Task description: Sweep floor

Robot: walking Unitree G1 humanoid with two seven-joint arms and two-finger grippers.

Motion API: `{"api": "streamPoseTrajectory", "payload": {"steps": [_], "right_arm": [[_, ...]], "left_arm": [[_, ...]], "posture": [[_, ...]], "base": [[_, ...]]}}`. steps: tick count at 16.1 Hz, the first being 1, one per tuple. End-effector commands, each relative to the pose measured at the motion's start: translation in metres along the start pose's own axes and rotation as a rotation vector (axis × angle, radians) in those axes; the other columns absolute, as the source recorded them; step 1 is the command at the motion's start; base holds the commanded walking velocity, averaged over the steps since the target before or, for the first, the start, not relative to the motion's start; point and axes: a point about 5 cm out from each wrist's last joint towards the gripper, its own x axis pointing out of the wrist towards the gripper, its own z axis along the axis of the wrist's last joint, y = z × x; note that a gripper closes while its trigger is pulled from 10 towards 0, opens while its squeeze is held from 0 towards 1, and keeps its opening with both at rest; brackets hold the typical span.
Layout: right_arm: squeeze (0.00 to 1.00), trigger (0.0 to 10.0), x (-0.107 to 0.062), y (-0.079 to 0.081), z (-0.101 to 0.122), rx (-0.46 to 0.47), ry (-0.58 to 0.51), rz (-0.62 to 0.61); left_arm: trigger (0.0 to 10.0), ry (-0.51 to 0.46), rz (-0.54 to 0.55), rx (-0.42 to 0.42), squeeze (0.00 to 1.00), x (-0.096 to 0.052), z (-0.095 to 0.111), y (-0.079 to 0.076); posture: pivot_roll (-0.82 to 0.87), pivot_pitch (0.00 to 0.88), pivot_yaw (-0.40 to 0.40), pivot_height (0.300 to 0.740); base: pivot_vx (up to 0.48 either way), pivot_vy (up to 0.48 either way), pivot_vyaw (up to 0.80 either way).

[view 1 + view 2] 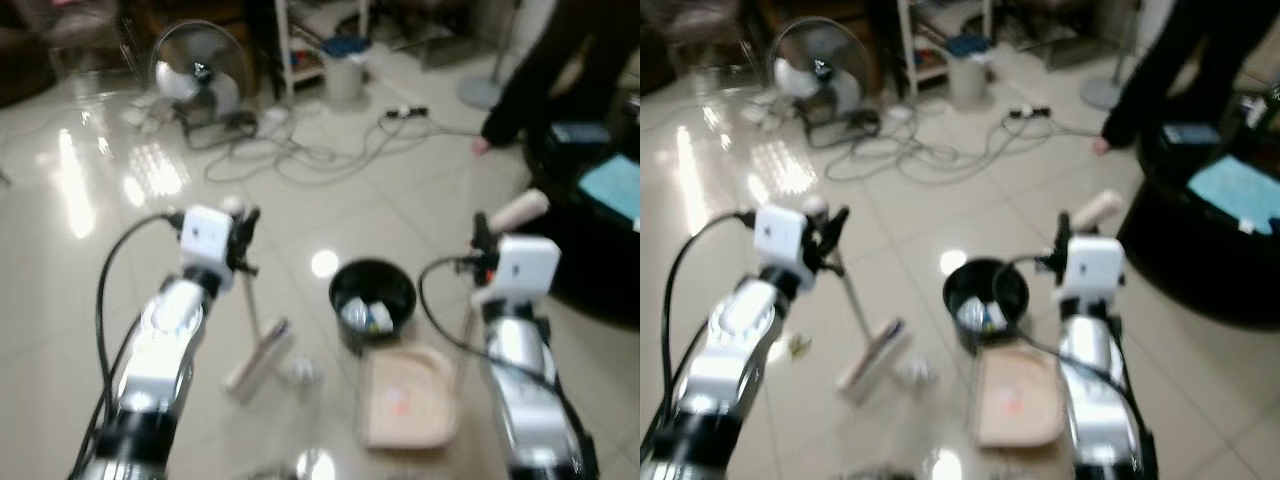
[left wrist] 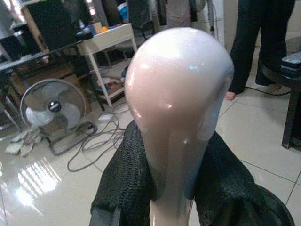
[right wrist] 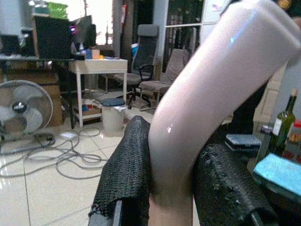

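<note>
Broom point(image 1: 258, 350) stands on the floor point(image 1: 100, 250), its handle clamped in the left tool point(image 1: 243, 232); at its 3 o'clock, the right tool point(image 1: 482, 240) grips the dustpan point(image 1: 405, 400) handle.

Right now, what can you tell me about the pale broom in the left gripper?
The pale broom has a thin, light stick that slants down from the left gripper to a flat, whitish head resting on the glossy tiled floor. Its rounded, shiny, plastic-looking handle tip pokes out above the black fingers, which are shut around it. A small crumpled scrap lies beside the head, with the beige dustpan and the black bin further to the robot's right.
</note>
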Motion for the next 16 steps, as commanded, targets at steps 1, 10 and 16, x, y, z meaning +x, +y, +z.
{"api": "streamPoseTrajectory", "payload": {"steps": [1, 10, 16], "right_arm": [[0.00, 10.0, 0.002, -0.002, 0.001, -0.004, -0.023, -0.001], [0.00, 10.0, 0.007, 0.008, -0.011, 0.030, -0.013, -0.007], [0.00, 10.0, 0.008, 0.010, -0.008, 0.021, -0.065, 0.008]], "left_arm": [[10.0, -0.036, -0.007, 0.010, 0.00, 0.003, 0.008, -0.003], [10.0, -0.078, -0.001, 0.037, 0.00, 0.025, 0.014, -0.010], [10.0, -0.108, -0.076, -0.040, 0.00, 0.032, 0.016, -0.018]], "posture": [[0.00, 0.100, 0.073, 0.740], [0.03, 0.201, 0.103, 0.740], [0.01, 0.309, 0.128, 0.740]], "base": [[0.000, 0.000, 0.00], [0.000, 0.000, 0.00], [0.000, 0.000, 0.00]]}}
